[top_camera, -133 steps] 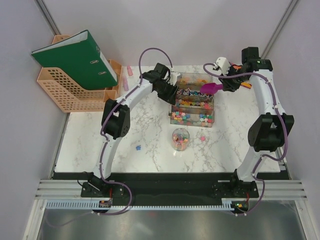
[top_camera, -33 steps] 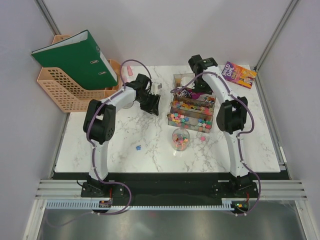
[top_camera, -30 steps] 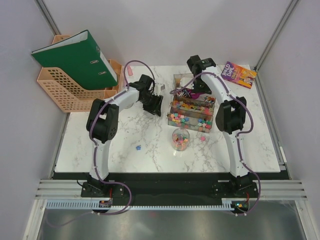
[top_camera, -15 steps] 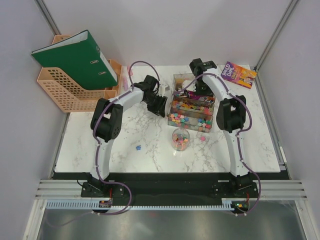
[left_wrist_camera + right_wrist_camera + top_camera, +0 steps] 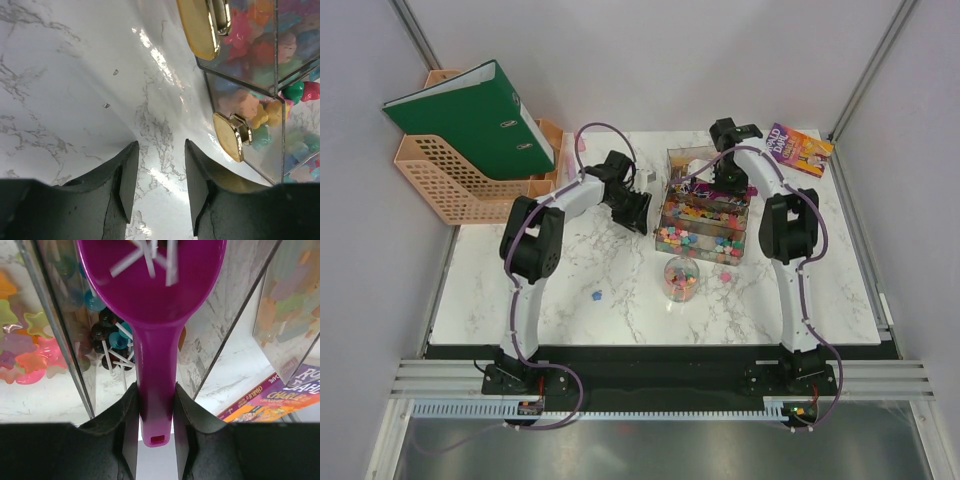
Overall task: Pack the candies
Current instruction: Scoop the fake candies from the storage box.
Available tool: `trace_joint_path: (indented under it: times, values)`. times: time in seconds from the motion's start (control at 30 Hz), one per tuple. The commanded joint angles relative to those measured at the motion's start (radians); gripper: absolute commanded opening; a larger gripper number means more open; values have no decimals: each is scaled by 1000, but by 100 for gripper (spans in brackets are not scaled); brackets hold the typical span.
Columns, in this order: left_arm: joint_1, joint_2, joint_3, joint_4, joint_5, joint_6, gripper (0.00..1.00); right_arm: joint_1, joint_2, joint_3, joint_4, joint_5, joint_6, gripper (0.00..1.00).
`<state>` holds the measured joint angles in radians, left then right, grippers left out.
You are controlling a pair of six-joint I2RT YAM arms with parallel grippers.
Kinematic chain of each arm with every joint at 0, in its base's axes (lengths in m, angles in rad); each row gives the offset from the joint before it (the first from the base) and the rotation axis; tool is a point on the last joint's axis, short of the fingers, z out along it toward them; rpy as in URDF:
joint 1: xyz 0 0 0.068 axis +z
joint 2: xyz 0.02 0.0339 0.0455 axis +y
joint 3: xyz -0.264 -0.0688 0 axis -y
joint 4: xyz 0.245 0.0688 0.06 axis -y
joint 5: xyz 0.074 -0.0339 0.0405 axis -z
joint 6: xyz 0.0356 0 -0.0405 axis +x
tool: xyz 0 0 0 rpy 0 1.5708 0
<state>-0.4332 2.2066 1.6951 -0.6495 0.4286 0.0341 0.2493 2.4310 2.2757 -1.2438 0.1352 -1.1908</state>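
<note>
- The white marble table [image 5: 570,290] fills most of my overhead feed, with both arms stretched toward its far half.
- At the far left corner a green binder [image 5: 470,115] leans on top of an orange perforated file rack [image 5: 460,185].
- The clear trays [image 5: 672,156] sit stacked in steps at the far middle, between the two wrists.
- A purple paperback book [image 5: 798,148] lies flat in the far right corner, well apart from the trays.
- My right gripper [image 5: 156,395] is clamped on the handle of the purple scoop [image 5: 150,300]. Its bowl is over the second-farthest tray compartment, with a few blurred white sticks in it.
- My left gripper [image 5: 161,150] hangs over bare marble just beside the trays. Its jaws are a modest gap apart, with nothing between them.
- A small clear jar [image 5: 681,278] stands upright just in front of the trays.
- Two gold knobs [image 5: 230,135] stick out of the tray fronts on the left wrist feed.
- The candies [image 5: 705,235] are mostly inside the trays as mixed colours, and more fill the jar.
- Dark and teal lollipops [image 5: 107,337] lie below the scoop.
- One blue sweet [image 5: 596,295] and one pink sweet [image 5: 725,275] lie loose on the marble.
</note>
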Motion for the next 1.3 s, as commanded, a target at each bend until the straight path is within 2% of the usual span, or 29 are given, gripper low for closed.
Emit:
trace_joint_path:
  times: [0.0,0.33,0.53,0.9,1.27]
  values:
    - [25,-21,-15,-6,-30,43,49,-7,-3,-74,4,-183,-20,0]
    - [73,-16,0,-24,-39,79,49,-24,-59,-194,63,-301,14,0]
    - [97,-22,34,-73,-45,130,49,-48,-125,-268,122,-423,57,0]
    - [122,-5,97,-128,-54,162,49,-73,-269,-496,311,-571,134,0]
    - [136,5,101,-147,-63,199,48,-99,-334,-578,359,-678,111,0]
